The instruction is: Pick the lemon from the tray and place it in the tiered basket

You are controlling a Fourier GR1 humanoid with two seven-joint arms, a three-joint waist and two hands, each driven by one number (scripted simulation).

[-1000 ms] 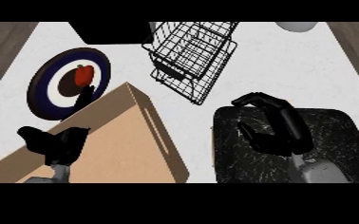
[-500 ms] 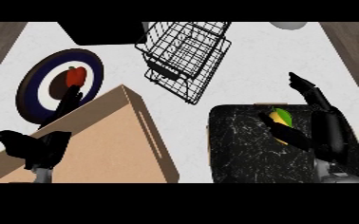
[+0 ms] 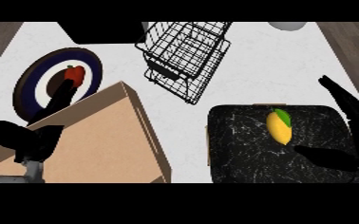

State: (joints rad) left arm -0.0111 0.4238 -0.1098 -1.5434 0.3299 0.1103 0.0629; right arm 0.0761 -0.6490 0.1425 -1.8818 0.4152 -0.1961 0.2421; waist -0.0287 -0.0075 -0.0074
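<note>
Counter (image 3: 280, 71): lemon (image 3: 279, 127) mid-tray (image 3: 238, 152), right robot hand (image 3: 335, 123) apparently open beside.

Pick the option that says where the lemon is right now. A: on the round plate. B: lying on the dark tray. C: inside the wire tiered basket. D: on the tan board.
B: the lemon lies on the dark tray, with the tiered basket apart from it.

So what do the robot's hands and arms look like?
Both hands are black all over, with long, thin fingers and a thumb. The right hand shows at the right edge, only as dark finger shapes. The left hand is at the lower left, sitting on a grey forearm. No cables, markings or sleeves show.
</note>
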